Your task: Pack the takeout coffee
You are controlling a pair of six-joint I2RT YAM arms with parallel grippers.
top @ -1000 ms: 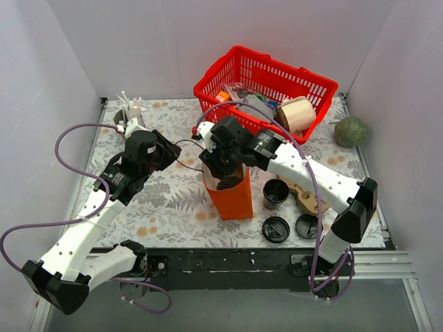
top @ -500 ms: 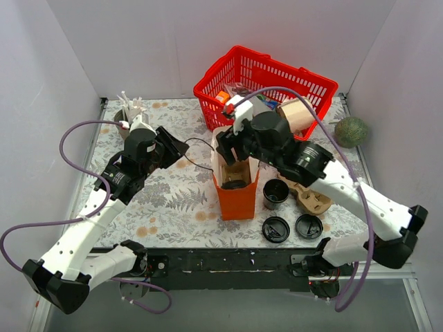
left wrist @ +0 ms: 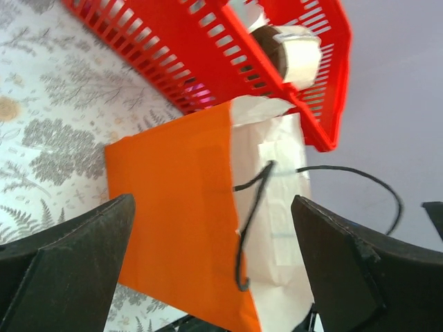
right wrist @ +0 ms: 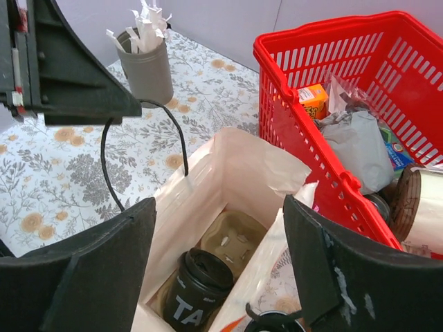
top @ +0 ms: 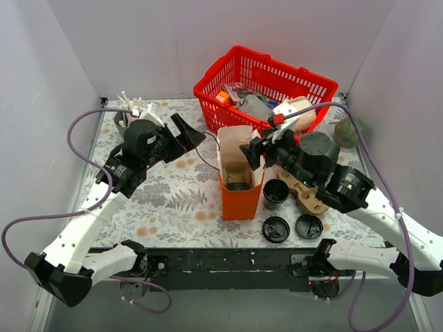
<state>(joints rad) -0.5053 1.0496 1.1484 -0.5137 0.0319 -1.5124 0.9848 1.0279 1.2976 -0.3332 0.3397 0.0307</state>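
The takeout coffee (right wrist: 201, 283), a dark cup with a black lid, stands inside the orange paper bag (top: 235, 197) on a brown cardboard tray (right wrist: 239, 235). From above, the coffee (top: 239, 181) shows through the bag's open mouth. My right gripper (right wrist: 218, 228) hangs open above the bag, not touching the cup. In the top view the right gripper (top: 261, 149) is just right of the bag's rim. My left gripper (left wrist: 213, 207) is open, facing the bag's orange side (left wrist: 173, 207) and loose black handle cord (left wrist: 252, 207). Seen from above, the left gripper (top: 181, 135) is left of the bag.
An open black cup (top: 275, 194) stands right of the bag, with two loose black lids (top: 275, 229) (top: 307, 225) in front and a cardboard carrier (top: 313, 202) beside it. A red basket (top: 266, 76) of goods is behind. A grey stirrer holder (top: 127, 116) stands far left, a melon (top: 351, 131) far right.
The right gripper rose out of the bag and opened, leaving the coffee inside, then drew back to the right. The left gripper opened wide, let the bag handle go and rose a little.
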